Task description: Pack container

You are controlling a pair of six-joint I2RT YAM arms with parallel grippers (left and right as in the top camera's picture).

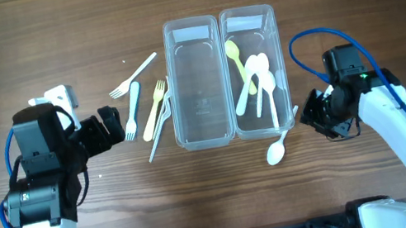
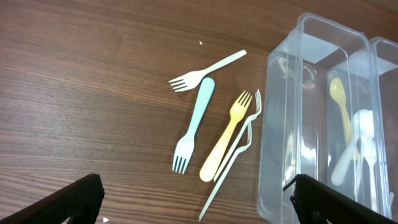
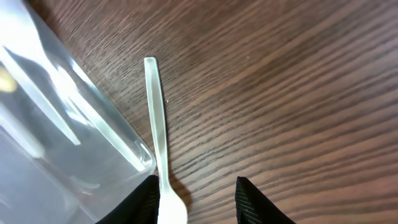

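Two clear containers stand side by side: the left one [image 1: 198, 81] is empty, the right one [image 1: 256, 71] holds several spoons [image 1: 260, 79]. Several forks [image 1: 143, 108] lie left of the containers; in the left wrist view they are three white [image 2: 205, 70] forks, a light blue [image 2: 194, 124] and a yellow [image 2: 225, 137] one. A white spoon [image 1: 278, 148] lies by the right container's near corner. My left gripper [image 1: 109, 126] is open, left of the forks. My right gripper [image 3: 196, 202] is partly open, low over that spoon [image 3: 157, 124], whose bowl sits by the left finger.
The wooden table [image 1: 23, 45] carries nothing else of note. A blue cable [image 1: 317, 48] loops from the right arm beside the right container. The right container's corner [image 3: 134, 152] sits close to my right gripper's left finger.
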